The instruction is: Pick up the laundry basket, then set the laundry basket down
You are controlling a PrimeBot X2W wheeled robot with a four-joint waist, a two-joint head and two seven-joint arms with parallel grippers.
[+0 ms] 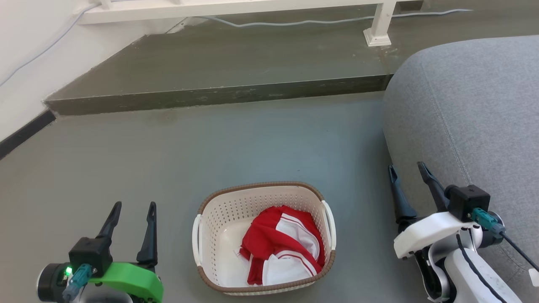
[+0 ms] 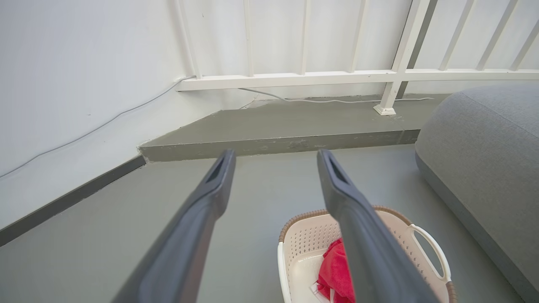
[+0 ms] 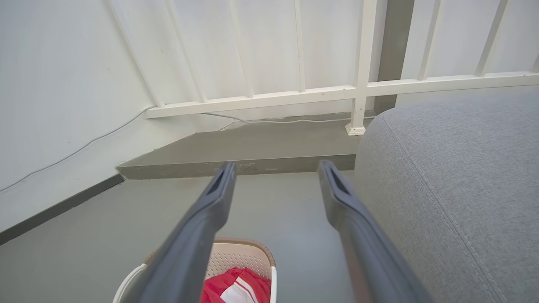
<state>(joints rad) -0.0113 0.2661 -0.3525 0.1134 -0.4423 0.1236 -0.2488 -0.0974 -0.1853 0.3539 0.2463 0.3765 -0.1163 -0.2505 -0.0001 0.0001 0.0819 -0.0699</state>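
The laundry basket (image 1: 219,219) stands on the grey floor at the bottom centre of the head view, cream-white and perforated, with a brown rim and white side handles. A red and white garment (image 1: 282,244) lies crumpled inside it. My left gripper (image 1: 134,206) hangs open to the basket's left, apart from it, with nothing between its fingers. My right gripper (image 1: 407,168) stays open to the basket's right, close to the sofa. In the left wrist view the laundry basket (image 2: 311,240) sits behind the right finger (image 2: 353,219). In the right wrist view the laundry basket (image 3: 244,256) peeks out at the bottom.
A grey sofa (image 1: 471,122) fills the right side. A raised concrete step (image 1: 219,71) crosses the back, with a white railing (image 1: 379,29) and a cable (image 1: 294,22) on it. A white wall (image 1: 25,54) with a dark skirting runs along the left.
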